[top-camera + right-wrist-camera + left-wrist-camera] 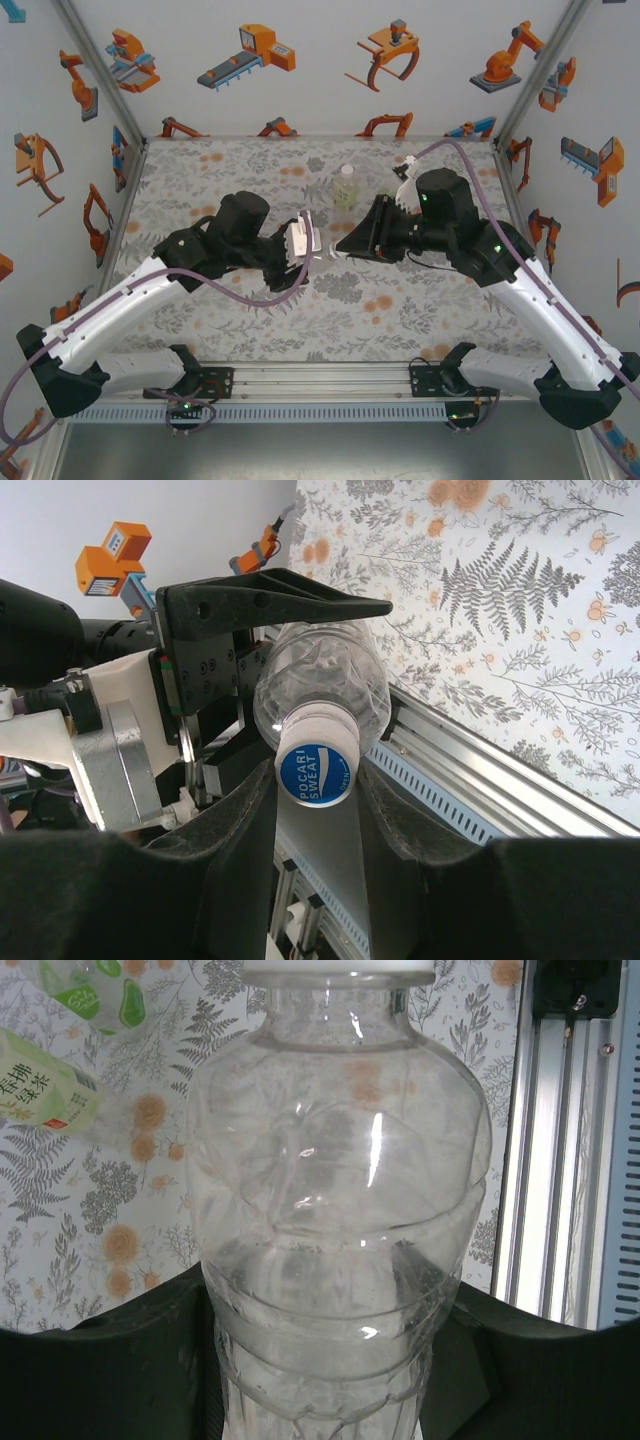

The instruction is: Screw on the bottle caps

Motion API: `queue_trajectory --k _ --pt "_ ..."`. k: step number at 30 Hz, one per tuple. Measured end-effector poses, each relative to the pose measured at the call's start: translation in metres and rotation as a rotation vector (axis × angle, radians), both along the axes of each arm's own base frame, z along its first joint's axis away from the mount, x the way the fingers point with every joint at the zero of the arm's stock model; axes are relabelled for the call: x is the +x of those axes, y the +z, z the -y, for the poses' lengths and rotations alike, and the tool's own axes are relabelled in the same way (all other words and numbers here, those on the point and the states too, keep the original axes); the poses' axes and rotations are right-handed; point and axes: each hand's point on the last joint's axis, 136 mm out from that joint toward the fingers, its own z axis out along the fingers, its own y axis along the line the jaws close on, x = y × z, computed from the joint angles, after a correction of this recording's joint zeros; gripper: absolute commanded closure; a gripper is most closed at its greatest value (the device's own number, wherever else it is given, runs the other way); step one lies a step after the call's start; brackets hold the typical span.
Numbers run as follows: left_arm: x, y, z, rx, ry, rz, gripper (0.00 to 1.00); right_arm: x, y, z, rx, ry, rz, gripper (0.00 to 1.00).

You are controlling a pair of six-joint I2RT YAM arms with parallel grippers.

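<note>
My left gripper [305, 240] [330, 1360] is shut on the ribbed body of a clear bottle [323, 253] [340, 1190] [325, 675], held level above the floral mat. Its white bottle cap [340, 968] [317, 770], with a blue printed top, sits on the neck. My right gripper [347, 246] [318, 792] faces the left one and is shut on that cap, a dark finger [240, 820] pressing each side. A taller slim bottle [345, 187] with a pale yellow-green label [40, 1090] stands upright just behind both grippers.
An aluminium rail [320, 380] [560, 1160] [500, 780] runs along the near table edge between the arm bases. Walls printed with orange robots [250, 50] close in the left, back and right sides of the mat [230, 170].
</note>
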Motion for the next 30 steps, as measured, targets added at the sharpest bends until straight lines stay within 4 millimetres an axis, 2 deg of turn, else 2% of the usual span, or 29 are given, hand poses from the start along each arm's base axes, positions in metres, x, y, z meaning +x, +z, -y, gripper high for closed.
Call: queue_trajectory --k 6,11,17,23,30 --pt "-0.001 -0.001 0.0 -0.009 0.0 -0.009 1.0 -0.001 0.001 -0.002 0.039 0.012 0.037 0.77" --pt "-0.006 0.004 0.003 -0.035 -0.027 -0.019 1.0 -0.007 0.011 -0.001 0.06 0.074 0.176 0.78" --pt "-0.019 0.013 0.009 -0.08 -0.098 -0.046 1.0 -0.03 0.034 -0.004 0.051 0.301 0.531 0.78" --pt "-0.031 0.018 0.009 -0.097 -0.157 -0.077 1.0 -0.055 0.048 -0.008 0.003 0.552 0.875 0.8" --pt "-0.039 0.019 0.007 -0.091 -0.185 -0.109 1.0 -0.076 0.048 -0.012 -0.039 0.799 1.161 0.91"
